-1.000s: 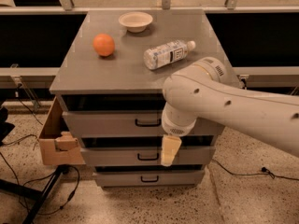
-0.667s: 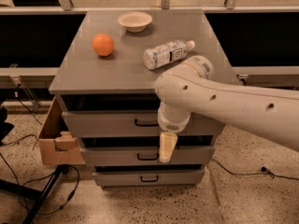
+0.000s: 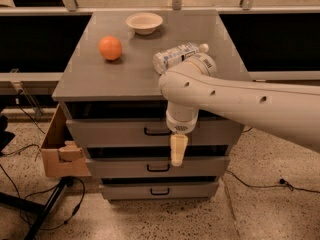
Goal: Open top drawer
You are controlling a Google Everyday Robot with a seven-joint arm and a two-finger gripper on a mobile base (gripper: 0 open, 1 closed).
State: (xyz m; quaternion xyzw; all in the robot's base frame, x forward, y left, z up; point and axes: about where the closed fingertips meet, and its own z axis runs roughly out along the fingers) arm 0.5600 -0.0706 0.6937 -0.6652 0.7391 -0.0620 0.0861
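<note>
Camera view. Gripper (image 3: pixel 177 158) hung pointing down before the cabinet, its tip level with the handle of the second drawer. Spread or pressed together: could not tell. Top drawer sat directly beneath the grey tabletop (image 3: pixel 90 79). Its black loop handle (image 3: pixel 156 131) lay just above the gripper, toward camera-left, not touching. Orange (image 3: pixel 110 48), bowl (image 3: pixel 144 22) and bottle (image 3: pixel 175 55) rested on top.

The arm (image 3: pixel 240 101) is a thick, smooth white tube with rounded joints and 3 small dark round holes along its side. Its wrist is a short white cylinder with a grey underside. Below it hangs the pale yellow gripper (image 3: pixel 178 150), before the lower edge of the top drawer (image 3: pixel 110 133).
</note>
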